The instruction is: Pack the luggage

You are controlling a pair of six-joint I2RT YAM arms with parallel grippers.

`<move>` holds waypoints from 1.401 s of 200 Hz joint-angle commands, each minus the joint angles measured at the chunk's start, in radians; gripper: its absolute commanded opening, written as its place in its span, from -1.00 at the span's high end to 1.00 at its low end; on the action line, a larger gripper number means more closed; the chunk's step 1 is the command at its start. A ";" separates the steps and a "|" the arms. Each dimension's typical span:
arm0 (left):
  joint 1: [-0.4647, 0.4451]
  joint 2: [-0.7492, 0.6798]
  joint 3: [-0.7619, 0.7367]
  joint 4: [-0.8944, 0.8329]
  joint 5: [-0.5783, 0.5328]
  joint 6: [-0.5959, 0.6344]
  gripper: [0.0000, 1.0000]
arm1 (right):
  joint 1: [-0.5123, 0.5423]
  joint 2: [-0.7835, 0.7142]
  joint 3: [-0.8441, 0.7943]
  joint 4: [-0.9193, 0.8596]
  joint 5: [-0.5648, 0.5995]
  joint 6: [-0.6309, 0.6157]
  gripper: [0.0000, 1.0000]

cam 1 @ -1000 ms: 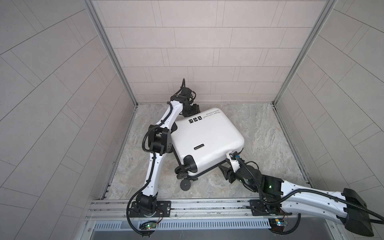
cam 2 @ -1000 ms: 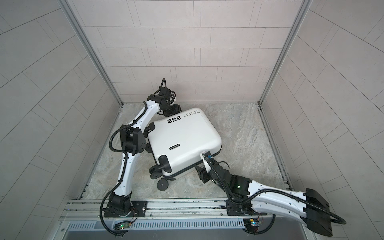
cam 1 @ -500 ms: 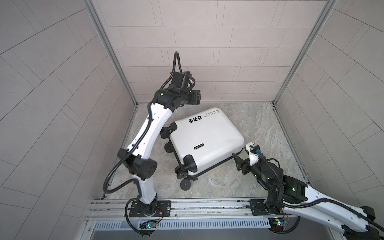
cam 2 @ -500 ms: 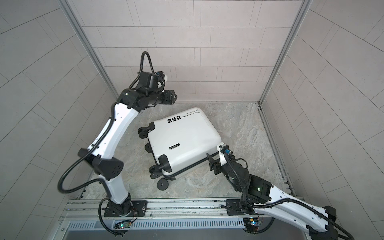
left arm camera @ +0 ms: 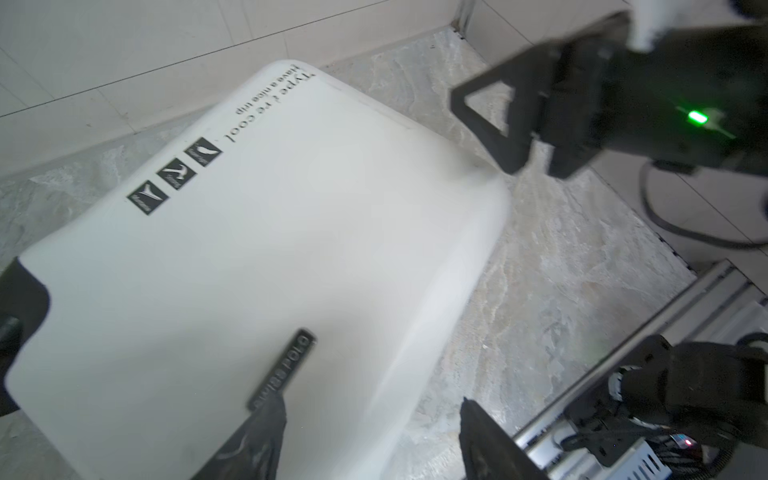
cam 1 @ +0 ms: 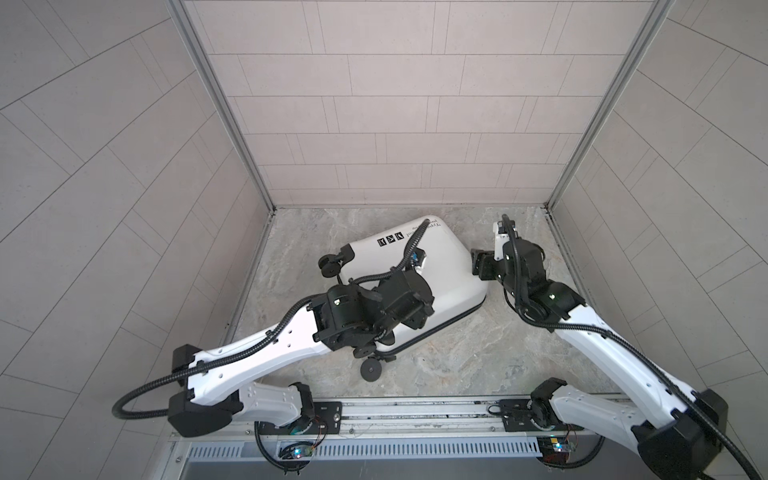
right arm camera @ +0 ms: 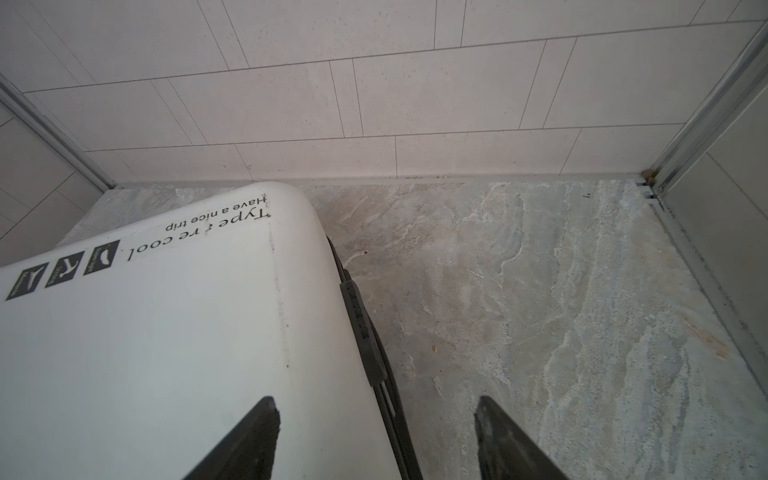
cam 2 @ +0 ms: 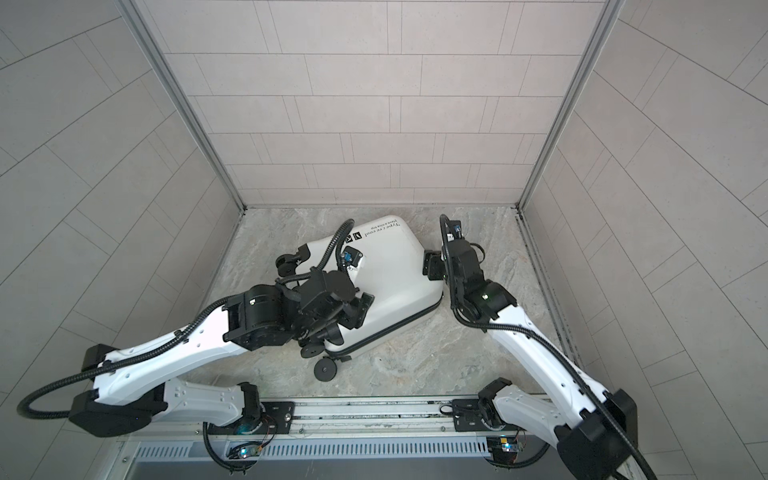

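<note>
Rail (cam 1: 415, 409) nearest, arm bases on it. Luggage (cam 1: 440, 270) lies flat on the stone floor (cam 1: 478, 357), shell shut, wheels (cam 1: 370, 370) toward the left wall. Left gripper (left arm camera: 372, 401) hangs over its near part by the badge (left arm camera: 282, 370), jaws apart, nothing held. One finger may touch the shell, but the view is blurry. Right gripper (right arm camera: 374, 399) sits at the luggage's right edge, jaws wide, straddling the zipper band (right arm camera: 361, 328) and gripping nothing. Lettering (right arm camera: 216, 226) and stickers (right arm camera: 62, 270) are at the far end, near the back wall (cam 1: 395, 124).

Jaws apart: left arm (cam 1: 266, 345), right arm (cam 1: 615, 357)
</note>
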State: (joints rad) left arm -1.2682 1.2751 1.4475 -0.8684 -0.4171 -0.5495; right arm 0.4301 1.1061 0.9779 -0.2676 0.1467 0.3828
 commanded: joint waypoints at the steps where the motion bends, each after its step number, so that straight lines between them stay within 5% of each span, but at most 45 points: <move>1: -0.153 0.031 0.004 0.023 -0.175 -0.161 -0.42 | -0.072 0.083 0.080 -0.017 -0.097 0.039 -0.52; 20: -0.284 0.106 0.010 0.027 -0.185 -0.247 -0.42 | -0.156 0.165 0.139 -0.002 -0.150 0.066 -0.51; 50: -0.344 0.150 -0.080 0.088 -0.093 -0.382 -0.40 | -0.276 0.273 0.183 0.077 -0.263 0.150 -0.51; 79: -0.356 0.108 -0.252 0.195 -0.084 -0.498 -0.40 | -0.325 0.375 0.237 0.124 -0.344 0.186 -0.51; 132: -0.330 -0.065 -0.561 0.297 -0.225 -0.663 -0.38 | -0.334 0.564 0.350 0.214 -0.587 0.220 -0.39; 211: -0.046 -0.347 -0.816 0.348 -0.194 -0.674 -0.35 | -0.326 0.578 0.304 0.219 -0.611 0.242 -0.31; 280: 0.343 -0.472 -0.865 0.362 0.024 -0.484 -0.33 | -0.301 0.554 0.196 0.109 -0.530 0.214 -0.14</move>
State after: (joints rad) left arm -1.0077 0.7944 0.5900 -0.4965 -0.4465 -1.1221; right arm 0.1070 1.7088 1.2121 -0.1219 -0.4206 0.6205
